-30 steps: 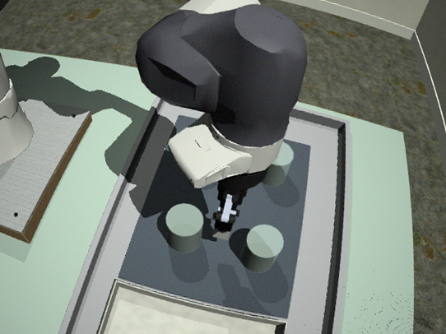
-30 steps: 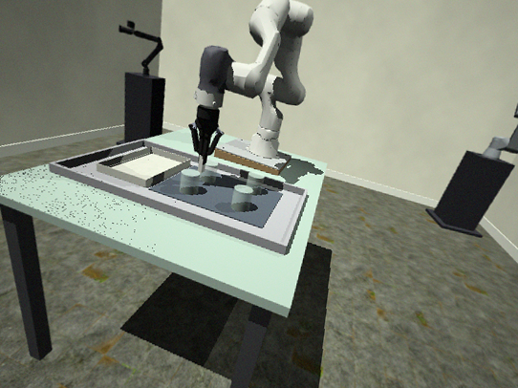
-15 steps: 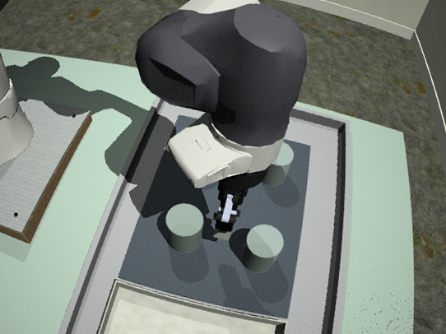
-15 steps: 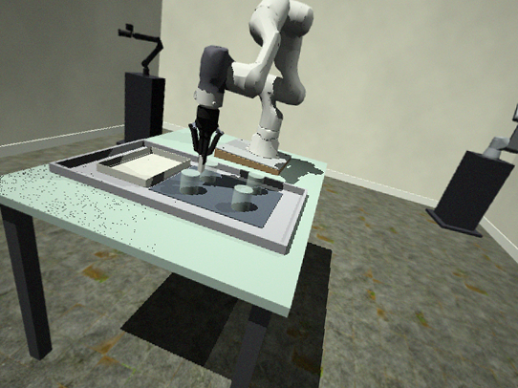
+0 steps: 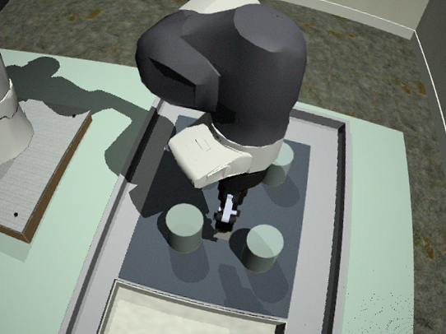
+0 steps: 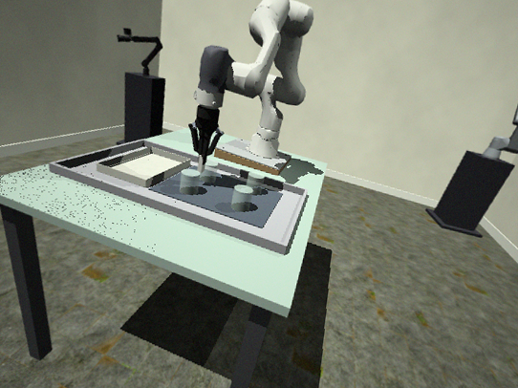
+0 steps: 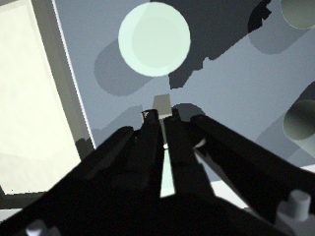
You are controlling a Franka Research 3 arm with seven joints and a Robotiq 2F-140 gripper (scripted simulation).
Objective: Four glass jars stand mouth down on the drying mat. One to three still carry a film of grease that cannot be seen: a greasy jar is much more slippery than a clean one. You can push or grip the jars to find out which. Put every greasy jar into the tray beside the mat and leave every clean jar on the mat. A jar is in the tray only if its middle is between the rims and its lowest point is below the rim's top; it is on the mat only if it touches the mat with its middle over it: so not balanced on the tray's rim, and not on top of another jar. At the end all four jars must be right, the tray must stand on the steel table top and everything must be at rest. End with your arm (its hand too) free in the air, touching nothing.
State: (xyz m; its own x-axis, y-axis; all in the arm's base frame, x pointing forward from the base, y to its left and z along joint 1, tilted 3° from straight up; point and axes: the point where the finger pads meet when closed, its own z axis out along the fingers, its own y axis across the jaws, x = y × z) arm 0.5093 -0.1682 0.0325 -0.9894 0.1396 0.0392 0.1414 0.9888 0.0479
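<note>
My gripper [image 5: 222, 227] [image 6: 200, 167] [image 7: 163, 106] is shut and holds nothing. It points down, low over the dark drying mat [image 5: 207, 279] [image 6: 256, 213] [image 7: 246, 84], in the gap between the two jars nearest the tray. One of these jars [image 5: 183, 227] [image 6: 210, 169] [image 7: 154, 38] stands close ahead of the fingertips, apart from them. The other jar [image 5: 263, 247] [image 6: 189, 180] stands on the opposite side. A third jar [image 5: 282, 160] [image 6: 242, 197] [image 7: 302, 120] is partly hidden by the arm. The fourth jar [image 6: 255, 179] [image 7: 300, 12] is hidden in the top view. All stand mouth down on the mat. The tray [image 5: 196, 299] [image 6: 122, 175] [image 7: 46, 74] holds no jar.
The mat and tray lie on a steel table top [image 5: 324, 239] [image 6: 224, 227] with a raised rim all round. The arm's base plate [image 5: 19, 179] stands beside it on the green table. My arm hangs over the far half of the mat.
</note>
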